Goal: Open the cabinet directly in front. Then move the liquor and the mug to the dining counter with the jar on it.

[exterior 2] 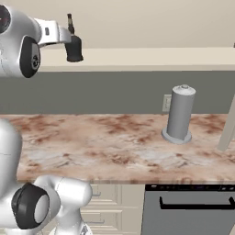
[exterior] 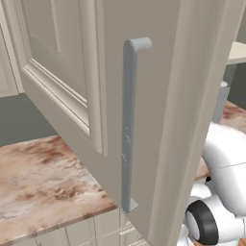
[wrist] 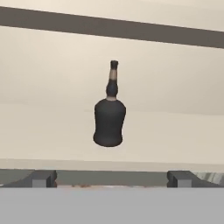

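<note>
The hand [wrist: 112, 178] is standing wide open, holding nothing, facing the bottle [wrist: 109, 116], which is sitting upright on the cabinet shelf [exterior 2: 151, 58]. The cabinet door [exterior: 144, 115] is hanging open above the bench [exterior 2: 114, 147], where a grey canister [exterior 2: 179, 114] is standing.

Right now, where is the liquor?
The liquor stands upright on the cabinet shelf, centred in the hand view ahead of the open gripper; in the right base view it is at upper left.

Flat, even light across my three views, soft and low in detail. No glare. The liquor [wrist: 109, 120] casts almost no shadow on its shelf; the marble bench [exterior 2: 119, 142] looks faintly blurred.
</note>
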